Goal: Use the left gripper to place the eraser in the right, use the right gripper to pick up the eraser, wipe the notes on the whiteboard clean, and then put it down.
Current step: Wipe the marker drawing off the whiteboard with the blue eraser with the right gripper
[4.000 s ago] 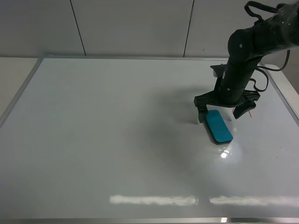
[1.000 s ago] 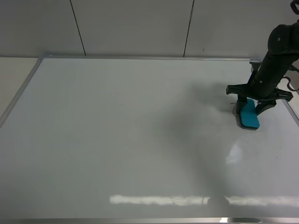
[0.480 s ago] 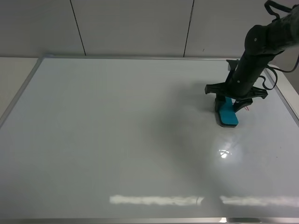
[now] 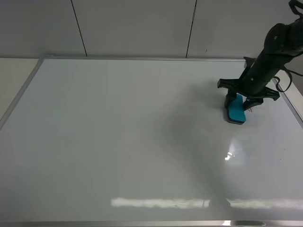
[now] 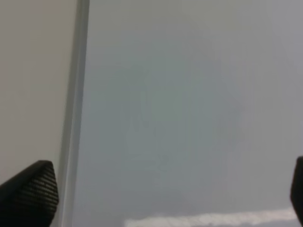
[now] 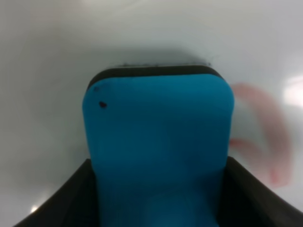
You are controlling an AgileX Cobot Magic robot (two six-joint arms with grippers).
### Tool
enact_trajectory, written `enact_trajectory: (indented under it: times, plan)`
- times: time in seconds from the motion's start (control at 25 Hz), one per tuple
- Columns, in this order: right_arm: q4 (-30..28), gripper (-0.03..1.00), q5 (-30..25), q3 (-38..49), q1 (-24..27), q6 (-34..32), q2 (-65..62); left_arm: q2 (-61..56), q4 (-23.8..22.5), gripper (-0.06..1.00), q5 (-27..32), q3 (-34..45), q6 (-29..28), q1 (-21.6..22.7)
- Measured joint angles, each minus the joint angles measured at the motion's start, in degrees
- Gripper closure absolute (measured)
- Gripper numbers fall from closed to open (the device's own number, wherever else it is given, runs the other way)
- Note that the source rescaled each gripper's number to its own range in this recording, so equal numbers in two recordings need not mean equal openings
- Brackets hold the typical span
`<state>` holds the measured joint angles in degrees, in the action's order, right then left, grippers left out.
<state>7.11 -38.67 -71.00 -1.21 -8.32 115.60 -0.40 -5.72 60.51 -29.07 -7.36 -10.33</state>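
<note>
My right gripper is shut on the teal-blue eraser and presses its dark felt base on the whiteboard at the far right. In the right wrist view the eraser fills the space between the two black fingers. A smeared pale red trace of the notes lies right beside the eraser. My left gripper does not show in the exterior view. Its wrist view shows two black fingertips wide apart over the board, with nothing between them.
The board's silver frame runs along the left, and it also shows in the left wrist view. The frame's right edge is close behind the right gripper. A beige table strip and panelled grey wall lie beyond.
The right gripper has slid the eraser back and forth over the board's right part: far right one second ago, left half a second ago, now slightly right and farther back.
</note>
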Motion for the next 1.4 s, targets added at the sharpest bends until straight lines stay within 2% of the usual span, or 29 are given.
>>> enact_trajectory:
  times: [0.2, 0.36, 0.56, 0.8, 1.0, 1.32, 1.4]
  plan:
    - [-0.24, 0.95, 1.79, 0.00, 7.51, 0.00, 0.00, 0.00, 0.00, -0.05, 0.00, 0.00, 0.00, 0.00]
    - [-0.32, 0.95, 2.57, 0.00, 8.39, 0.00, 0.01, 0.00, 0.00, -0.05, 0.00, 0.00, 0.00, 0.00]
    - [-0.21, 0.95, 4.68, -0.74, 4.83, 0.68, 1.02, 0.00, 0.00, -0.05, 0.00, 0.00, 0.00, 0.00]
    - [-0.70, 0.95, 0.94, -7.07, -3.84, 2.57, 5.33, 0.00, 0.00, -0.05, 0.00, 0.00, 0.00, 0.00]
    - [-0.21, 0.95, 0.03, -10.81, -10.27, 4.02, 7.17, 0.00, 0.00, -0.05, 0.00, 0.00, 0.00, 0.00]
    - [-0.45, 0.95, -2.49, -12.34, -10.81, 4.88, 7.29, 0.00, 0.00, -0.05, 0.00, 0.00, 0.00, 0.00]
    - [-2.02, 0.95, -5.39, -12.20, -10.81, 4.76, 6.34, 0.00, 0.00, -0.05, 0.00, 0.00, 0.00, 0.00]
